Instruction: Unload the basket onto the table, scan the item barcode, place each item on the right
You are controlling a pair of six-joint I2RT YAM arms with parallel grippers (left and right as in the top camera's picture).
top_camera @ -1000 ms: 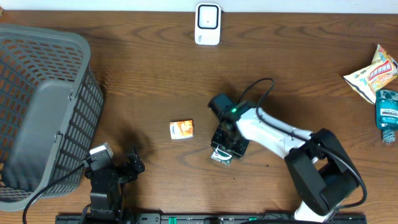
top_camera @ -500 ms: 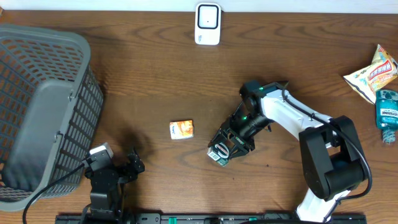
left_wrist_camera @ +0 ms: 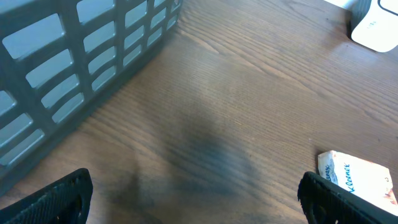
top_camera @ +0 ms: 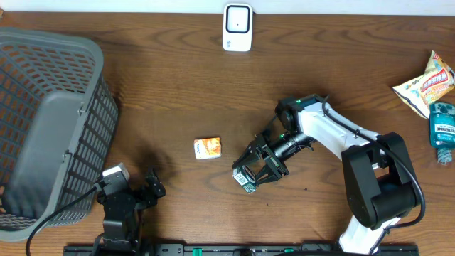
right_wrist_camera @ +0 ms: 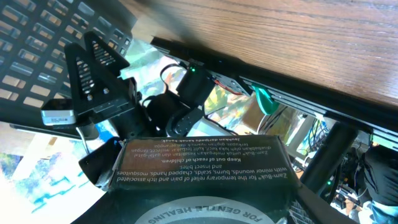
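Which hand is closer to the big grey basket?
Left. The left hand sits open and empty right beside the basket; the right hand is much farther off, holding a small dark box.

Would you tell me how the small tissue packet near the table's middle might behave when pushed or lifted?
The tissue packet lies flat on the table, so it would probably slide, not roll or tip. Its soft-looking wrapper suggests it is light and may squash when gripped.
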